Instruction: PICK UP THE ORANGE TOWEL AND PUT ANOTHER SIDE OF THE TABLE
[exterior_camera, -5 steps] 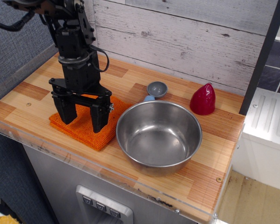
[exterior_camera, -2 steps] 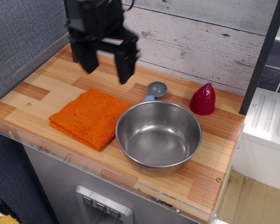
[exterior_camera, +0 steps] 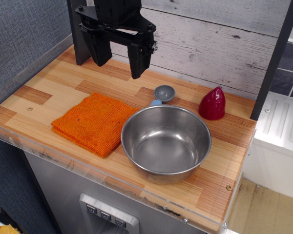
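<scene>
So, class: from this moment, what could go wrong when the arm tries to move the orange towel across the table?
1. The towel touches the steel bowl, so a descending claw may knock the bowl.
2. It is folded in layers; the open claw might lift only the top one.
3. The far side holds a red object and a grey scoop, leaving little room.

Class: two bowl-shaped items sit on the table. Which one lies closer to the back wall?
The small grey-blue scoop, behind the steel bowl; it is far smaller and sits nearer the plank wall.
</scene>
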Robot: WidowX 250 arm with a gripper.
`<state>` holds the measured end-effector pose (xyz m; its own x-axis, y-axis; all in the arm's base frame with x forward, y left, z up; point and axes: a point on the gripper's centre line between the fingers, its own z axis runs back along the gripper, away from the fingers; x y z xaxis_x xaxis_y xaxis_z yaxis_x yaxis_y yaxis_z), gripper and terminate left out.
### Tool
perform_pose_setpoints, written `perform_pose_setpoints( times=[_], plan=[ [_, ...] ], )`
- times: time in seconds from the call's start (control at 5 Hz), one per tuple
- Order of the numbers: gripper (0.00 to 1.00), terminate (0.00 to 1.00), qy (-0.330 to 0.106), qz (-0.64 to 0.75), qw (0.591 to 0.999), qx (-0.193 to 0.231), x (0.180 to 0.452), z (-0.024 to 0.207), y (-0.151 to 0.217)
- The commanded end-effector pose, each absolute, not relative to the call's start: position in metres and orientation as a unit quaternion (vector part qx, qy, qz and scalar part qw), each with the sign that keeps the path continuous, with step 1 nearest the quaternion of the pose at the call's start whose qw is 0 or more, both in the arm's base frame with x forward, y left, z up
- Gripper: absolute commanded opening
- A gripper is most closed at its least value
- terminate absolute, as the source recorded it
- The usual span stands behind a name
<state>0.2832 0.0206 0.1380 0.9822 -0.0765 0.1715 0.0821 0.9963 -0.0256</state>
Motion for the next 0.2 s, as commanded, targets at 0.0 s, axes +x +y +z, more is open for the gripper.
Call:
perform_pose_setpoints(
  times=[0.0],
  plan=[
    [1.00, 1.00, -0.101, -0.044, 0.994, -0.013, 0.2827, 0.1471, 0.0196]
  ],
)
